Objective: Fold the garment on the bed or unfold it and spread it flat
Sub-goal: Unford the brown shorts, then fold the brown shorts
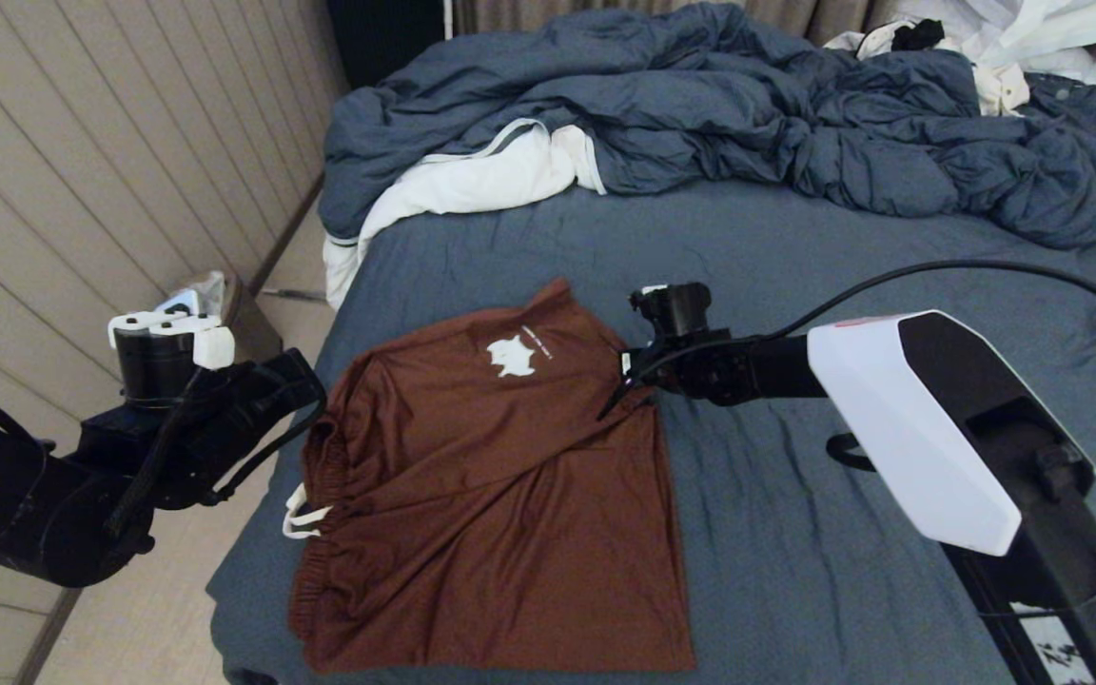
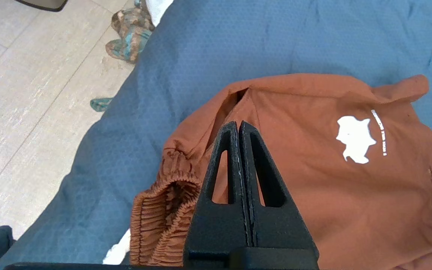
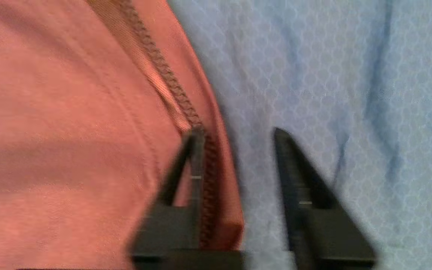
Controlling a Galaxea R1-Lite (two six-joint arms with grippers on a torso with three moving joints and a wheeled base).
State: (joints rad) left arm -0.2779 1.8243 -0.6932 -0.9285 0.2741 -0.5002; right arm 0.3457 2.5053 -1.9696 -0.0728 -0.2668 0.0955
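Shorts (image 1: pixel 491 476) lengthwise left-to-right, waistband left; right gripper (image 3: pixel 234 157) parted at hem; left gripper (image 2: pixel 239 129) closed, empty

The right gripper (image 3: pixel 234 150) blurs in its wrist view, its fingers' bases cut off. The bed (image 1: pixel 795 266) runs past the head view's near edge; rumpled duvet (image 1: pixel 748 124) hides its far end.

shorts (image 1: pixel 491 495): rust-brown, plain; white logo print (image 1: pixel 511 358); white drawstring (image 1: pixel 303 515)
bed sheet (image 1: pixel 843 476): slate-blue, fine honeycomb weave
duvet (image 1: pixel 748 124): dark blue, white lining
gripper fingers (image 2: pixel 238 161): black
floor (image 2: pixel 24 93): pale wood-grain planks
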